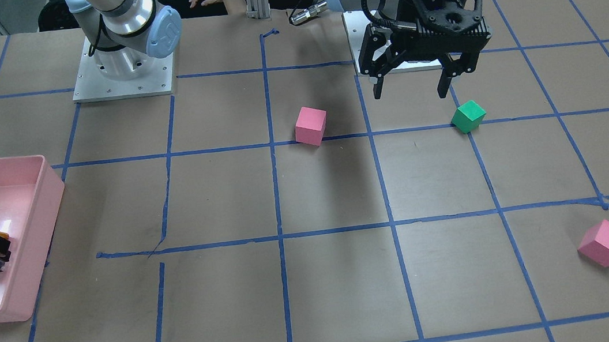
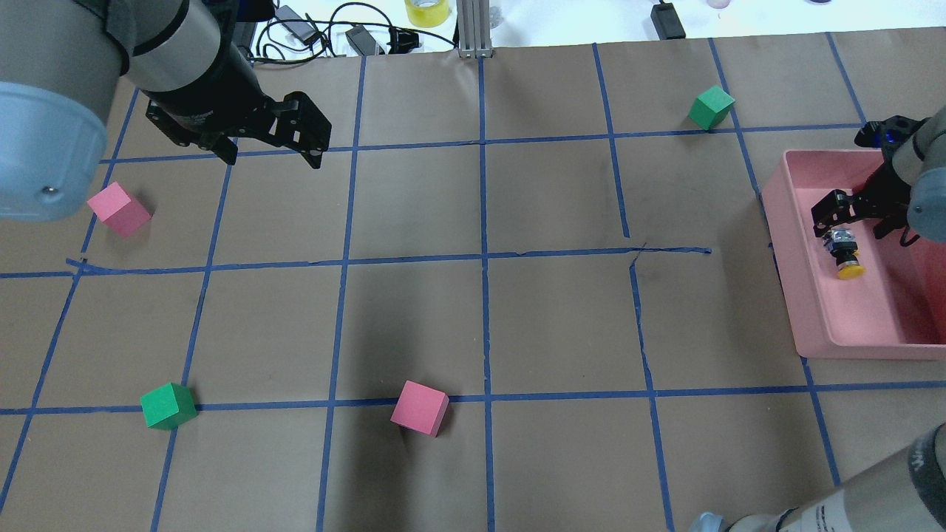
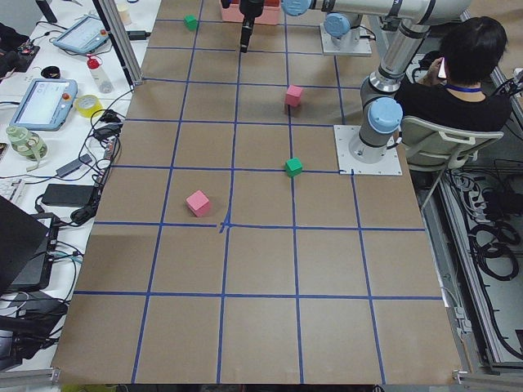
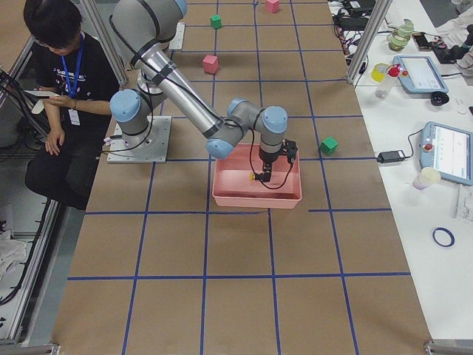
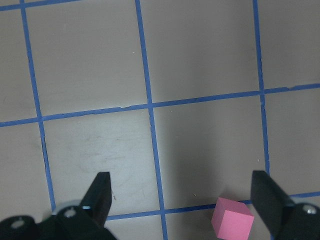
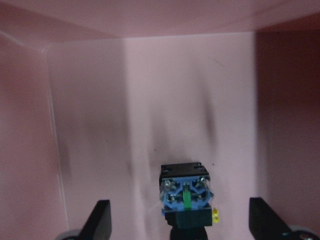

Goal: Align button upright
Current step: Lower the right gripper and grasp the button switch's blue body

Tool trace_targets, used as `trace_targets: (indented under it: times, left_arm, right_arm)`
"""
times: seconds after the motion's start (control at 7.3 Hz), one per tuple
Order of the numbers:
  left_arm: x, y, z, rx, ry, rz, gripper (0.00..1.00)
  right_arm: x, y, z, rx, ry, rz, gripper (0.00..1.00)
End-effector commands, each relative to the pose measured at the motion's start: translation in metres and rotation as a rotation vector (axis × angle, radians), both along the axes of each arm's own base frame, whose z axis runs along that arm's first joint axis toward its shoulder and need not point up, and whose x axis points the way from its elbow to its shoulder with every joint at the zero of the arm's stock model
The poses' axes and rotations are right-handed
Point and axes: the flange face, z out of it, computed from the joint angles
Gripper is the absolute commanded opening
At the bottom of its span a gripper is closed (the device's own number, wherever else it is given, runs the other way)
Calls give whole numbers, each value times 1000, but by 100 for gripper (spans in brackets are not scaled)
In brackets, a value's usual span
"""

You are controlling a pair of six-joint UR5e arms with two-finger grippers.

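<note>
Right wrist-mounted — blocky button (image 6: 185, 196), smooth pink tray (image 6: 90, 125)

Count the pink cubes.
2. The near pink cube sits mid-table close to the robot; the far pink cube lies out on its left. None looks hidden.

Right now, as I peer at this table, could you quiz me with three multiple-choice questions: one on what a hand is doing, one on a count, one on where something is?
1. The left hand is: A) open and empty; B) shut on nothing; C) gripping something.
2. How many pink cubes are on the table? A) one; B) four; C) two.
3. The button is: A) in the left hand; B) in the pink bin; C) atop a pink cube.

1 A: its fingers stand apart over bare table.
2 C: the overhead view shows just two.
3 B: it lies on its side on the bin floor, between the open fingers of the right hand.
</note>
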Motion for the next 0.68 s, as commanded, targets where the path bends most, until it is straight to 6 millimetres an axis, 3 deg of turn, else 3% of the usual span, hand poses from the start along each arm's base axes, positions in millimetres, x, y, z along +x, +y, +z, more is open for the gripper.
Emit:
trace_targets:
  times: [0.0,0.55]
  left_arm:
    - [0,0,0,0,0,0,100]
    - [0,0,0,0,0,0,100]
  right_arm:
    - [-1,-3,-8,-5,0,1,96]
    - [0,1,-19,12,-16,-1,93]
